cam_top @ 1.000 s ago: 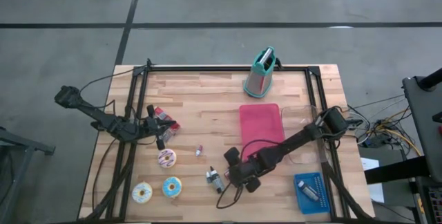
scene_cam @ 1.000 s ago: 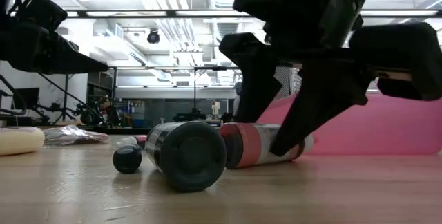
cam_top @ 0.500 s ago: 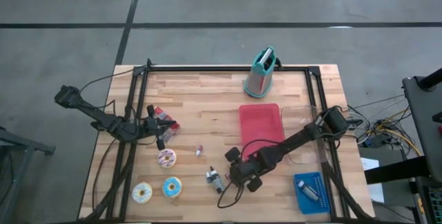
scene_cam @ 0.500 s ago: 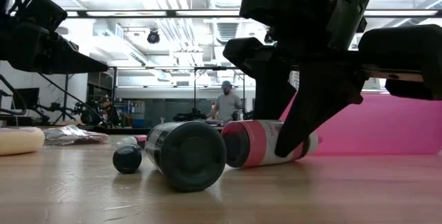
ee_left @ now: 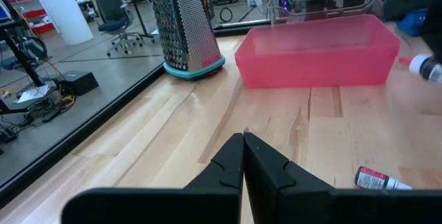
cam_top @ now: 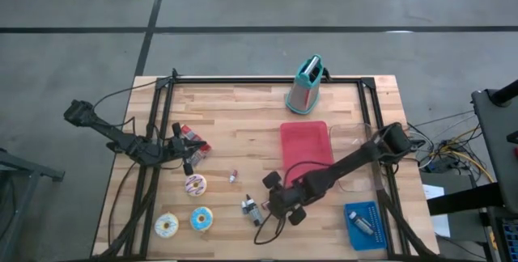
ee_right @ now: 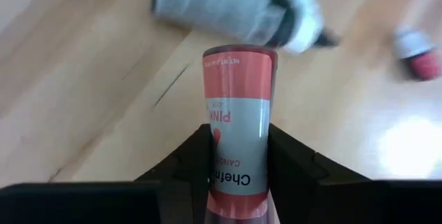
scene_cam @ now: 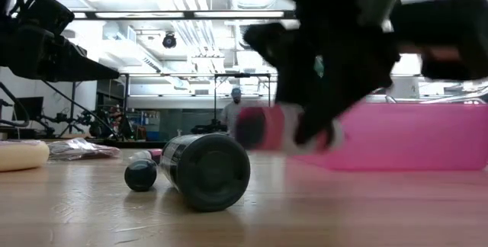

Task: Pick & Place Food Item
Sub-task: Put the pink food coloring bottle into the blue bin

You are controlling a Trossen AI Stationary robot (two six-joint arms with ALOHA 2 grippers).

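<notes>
A pink-labelled bottle (ee_right: 238, 106) hangs just above the wooden table (cam_top: 243, 124), with my right gripper (ee_right: 238, 172) shut on it at the near middle of the table (cam_top: 279, 201). In the low view the bottle (scene_cam: 274, 129) is blurred and roughly level. A dark, grey-labelled bottle (scene_cam: 206, 171) lies on its side beside it. My left gripper (ee_left: 243, 144) is shut on nothing, waiting at the table's left side (cam_top: 193, 155). My right gripper pinches the pink bottle's two opposite sides (ee_right: 214, 141) between its two fingers (ee_right: 186, 162). The fingers slant down from the table's right and lie along the bottle, whose far end (ee_right: 238, 54) sticks out past the fingertips. The bottle is lifted clear, about level.
A pink bin (cam_top: 306, 153) lies just beyond my right gripper, a grater (cam_top: 305, 84) at the far edge. Three donuts (cam_top: 195, 184) and a small white-capped red bottle (cam_top: 233, 175) lie left of centre. A blue tray (cam_top: 364, 224) sits at the near right, a wrapped packet (cam_top: 193, 139) by my left gripper.
My right gripper has shut on the pink bottle, which lay on the table between its open fingers, and has risen a little. The bottle is now lifted clear of the table, still about level. The dark bottle has stayed where it was.
</notes>
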